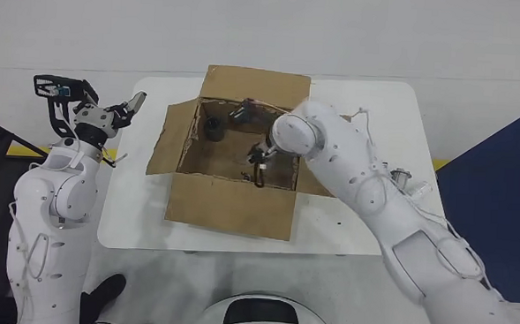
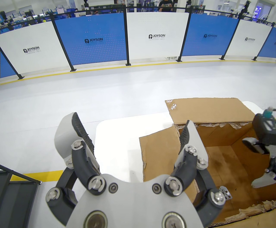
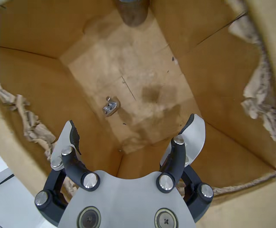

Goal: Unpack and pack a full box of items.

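Right wrist view: bracket on box floor

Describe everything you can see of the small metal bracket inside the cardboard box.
The bracket is a small, shiny, silver-coloured metal plate with several round holes in its face and a short raised tab at one end. It lies flat on the brown floor of the box, close to one side wall but apart from it. Only the floor touches it. The right claw hangs open above it, not in contact.
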